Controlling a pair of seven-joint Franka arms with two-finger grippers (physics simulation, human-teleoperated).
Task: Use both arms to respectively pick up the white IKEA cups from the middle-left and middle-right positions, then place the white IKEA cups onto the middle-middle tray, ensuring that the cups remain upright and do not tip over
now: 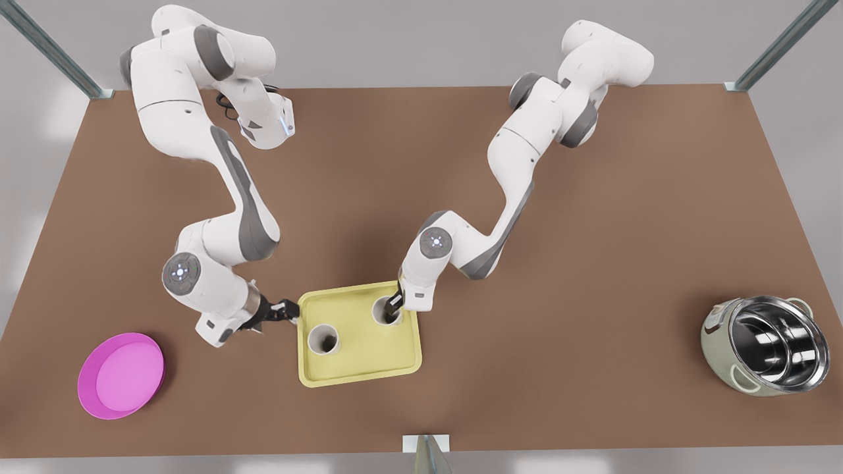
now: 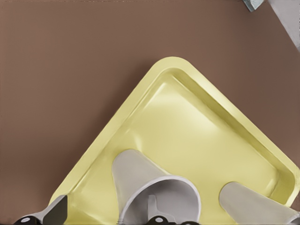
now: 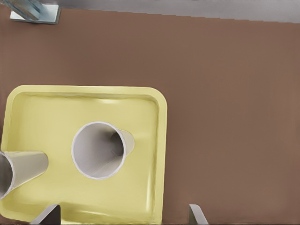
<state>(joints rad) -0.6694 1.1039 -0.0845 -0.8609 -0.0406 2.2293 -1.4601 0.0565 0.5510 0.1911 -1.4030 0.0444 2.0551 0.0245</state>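
Two white IKEA cups stand upright on the tray [image 1: 359, 378], mouths up, well apart from each other. Cup 1 [image 1: 323, 339] sits nr the tray's corner toward the pink plate [image 1: 120, 374]. Cup 2 [image 1: 380, 316] sits nr the tray's far edge, on the side toward the pot [image 1: 767, 345].

L gripper [image 1: 394, 304] is at cup 2's rim, over the tray's far edge. L wrist view: fingers spread, one finger [image 2: 56, 213] outside the cup w/ a clear gap to its wall, the other dipping inside cup 2 [image 2: 140, 173]. Nothing pinched, grip released. Cup 1 [image 2: 248, 201] shows further along the tray [image 2: 187, 117].

R gripper [image 1: 284, 309] is just off the tray's edge on the plate side, not touching either cup. R wrist view: fingers [image 3: 51, 213] wide apart & empty, straddling the tray's rim [image 3: 157, 140]. Cup 1 [image 3: 98, 150] is ahead of the gripper, inside the tray; cup 2 [image 3: 26, 166] is beyond it.

Tray lies mid-table [image 1: 593, 263] nr the front edge. Plate & pot are on opposite sides of the tray, both well apart from it; pot is upright, steel lining showing.
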